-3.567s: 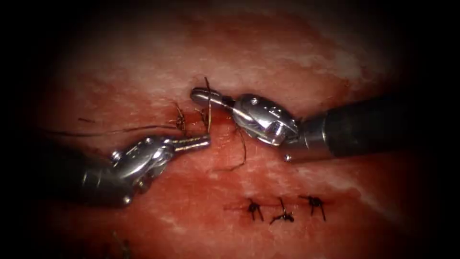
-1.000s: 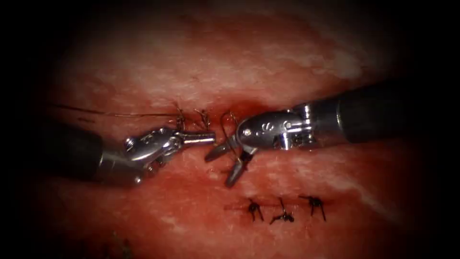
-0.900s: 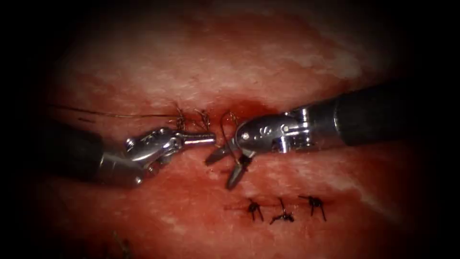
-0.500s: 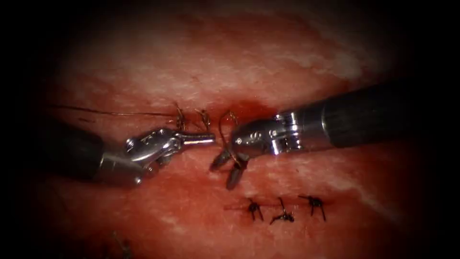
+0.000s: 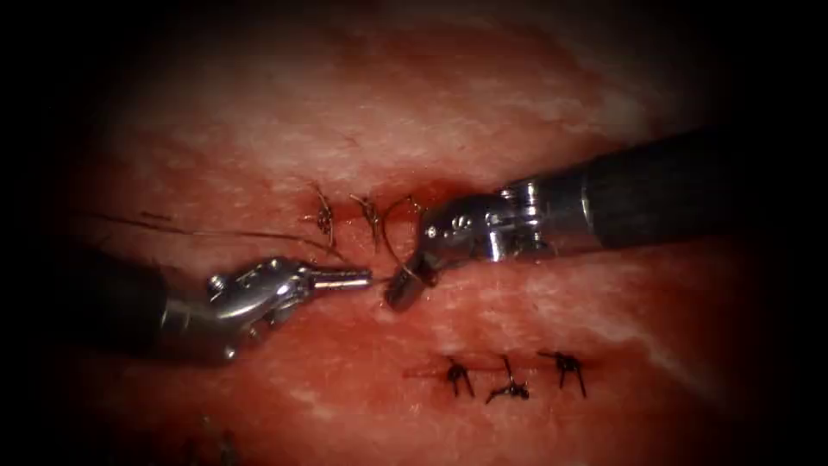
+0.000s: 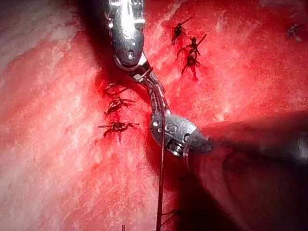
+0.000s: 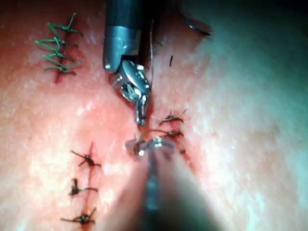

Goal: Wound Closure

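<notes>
The tissue (image 5: 483,112) carries everything here, wet with red fluid (image 5: 371,345). Near its middle runs the cut (image 5: 431,192), with two knotted stitches (image 5: 326,216) at its nine o'clock end. A row of three finished knots (image 5: 509,375) lies toward five o'clock. A thread (image 5: 190,231) trails off toward nine o'clock.

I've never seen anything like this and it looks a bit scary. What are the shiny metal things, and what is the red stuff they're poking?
It's only practice: the red tissue is pork belly. The metal things are a robot's two sewing tools. The wide picture looks down from above; the two close ones look along each arm. The left tool, jaws shut, holds the long thread. The right tool is shut on a curl of it beside the cut. The little dark knots are finished stitches.
</notes>
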`<state>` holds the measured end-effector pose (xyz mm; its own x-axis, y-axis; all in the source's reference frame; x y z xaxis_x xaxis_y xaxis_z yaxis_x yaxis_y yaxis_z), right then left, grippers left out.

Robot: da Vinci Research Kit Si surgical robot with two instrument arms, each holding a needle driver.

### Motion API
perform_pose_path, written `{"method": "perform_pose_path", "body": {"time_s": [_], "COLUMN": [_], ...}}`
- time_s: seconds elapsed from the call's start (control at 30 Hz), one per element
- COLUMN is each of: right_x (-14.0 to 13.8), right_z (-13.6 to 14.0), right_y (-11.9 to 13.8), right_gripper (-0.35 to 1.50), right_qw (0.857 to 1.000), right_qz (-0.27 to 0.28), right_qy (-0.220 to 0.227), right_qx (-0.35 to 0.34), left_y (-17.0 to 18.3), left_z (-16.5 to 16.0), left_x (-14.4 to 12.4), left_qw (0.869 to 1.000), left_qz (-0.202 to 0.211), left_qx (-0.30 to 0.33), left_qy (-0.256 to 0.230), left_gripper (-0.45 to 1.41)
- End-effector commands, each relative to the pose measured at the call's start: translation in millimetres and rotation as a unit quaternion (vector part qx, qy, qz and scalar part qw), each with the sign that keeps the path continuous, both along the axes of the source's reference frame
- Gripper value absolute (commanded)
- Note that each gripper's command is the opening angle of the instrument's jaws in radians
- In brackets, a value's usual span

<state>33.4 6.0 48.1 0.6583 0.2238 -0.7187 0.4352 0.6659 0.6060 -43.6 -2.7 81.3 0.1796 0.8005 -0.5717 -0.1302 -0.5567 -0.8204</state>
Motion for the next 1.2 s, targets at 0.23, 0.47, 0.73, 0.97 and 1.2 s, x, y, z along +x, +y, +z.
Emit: {"method": "perform_pose_path", "body": {"time_s": [0.23, 0.47, 0.73, 0.97, 1.2], "right_x": [-0.6, -1.3, -2.7, -4.3, -4.7], "right_z": [1.5, 3.8, 5.6, 5.5, 4.7], "right_y": [2.0, 5.4, 9.3, 10.1, 11.9], "right_gripper": [-0.35, -0.35, -0.35, -0.35, -0.35], "right_qw": [0.99, 0.969, 0.961, 0.97, 0.971], "right_qz": [0.124, 0.22, 0.253, 0.218, 0.21], "right_qy": [-0.021, -0.057, -0.095, -0.092, -0.091], "right_qx": [0.07, 0.092, 0.055, 0.065, 0.069], "left_y": [-5.4, -10.6, -13.8, -15.3, -16.2], "left_z": [-2.4, -7.3, -12.6, -14.5, -15.2], "left_x": [-1.1, -2.0, -3.0, -3.4, -3.3], "left_qw": [1.0, 0.999, 0.999, 0.998, 0.998], "left_qz": [0.014, 0.031, 0.045, 0.051, 0.057], "left_qx": [0.002, 0.004, 0.007, 0.008, 0.006], "left_qy": [-0.002, -0.013, -0.023, -0.025, -0.028], "left_gripper": [-0.45, -0.45, -0.45, -0.45, -0.45]}}
